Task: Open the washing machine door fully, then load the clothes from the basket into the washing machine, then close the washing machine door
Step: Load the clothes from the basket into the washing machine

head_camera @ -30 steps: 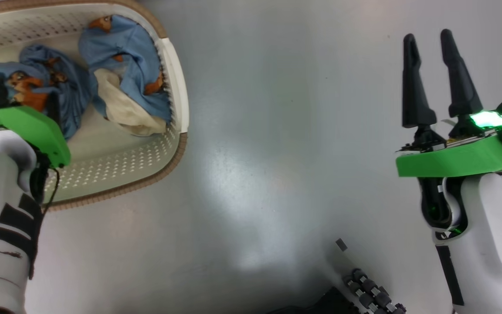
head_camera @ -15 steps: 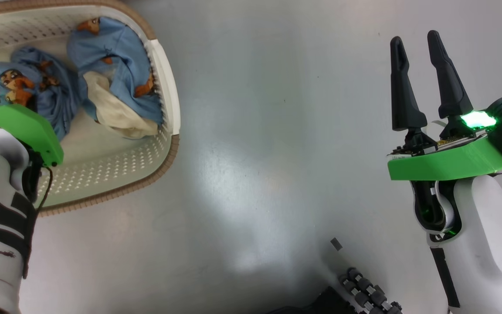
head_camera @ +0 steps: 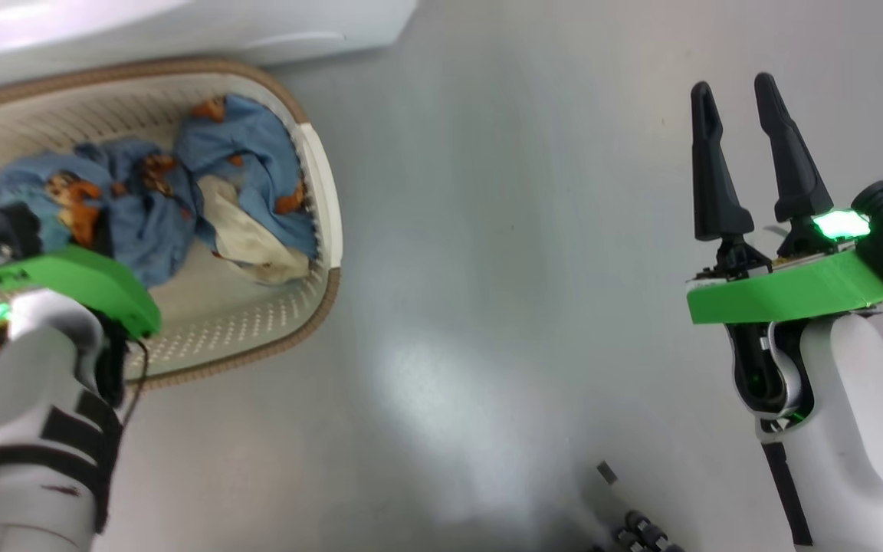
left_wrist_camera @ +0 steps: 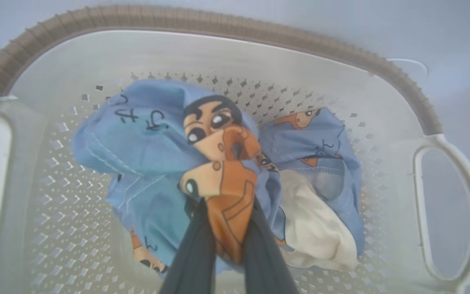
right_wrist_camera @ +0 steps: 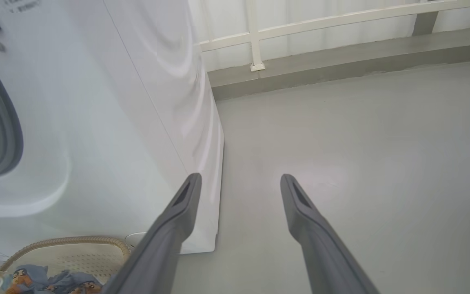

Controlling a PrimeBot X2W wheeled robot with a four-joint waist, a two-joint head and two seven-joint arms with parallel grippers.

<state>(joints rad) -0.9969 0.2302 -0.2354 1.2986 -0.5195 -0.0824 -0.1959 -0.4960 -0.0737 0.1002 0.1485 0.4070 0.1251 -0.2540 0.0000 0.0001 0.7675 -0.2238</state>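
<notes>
Grey floor (head_camera: 487, 230) — basket (head_camera: 242, 337) sits on it, washing machine (right_wrist_camera: 137, 102) just beside, w/ gap.

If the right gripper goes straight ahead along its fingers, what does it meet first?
Probably the grey floor, after passing close beside the washing machine; the depth is unclear.

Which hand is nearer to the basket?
Left. The left hand is over the basket, shut on the clothes in it; the right hand hangs open above floor, well apart.
</notes>
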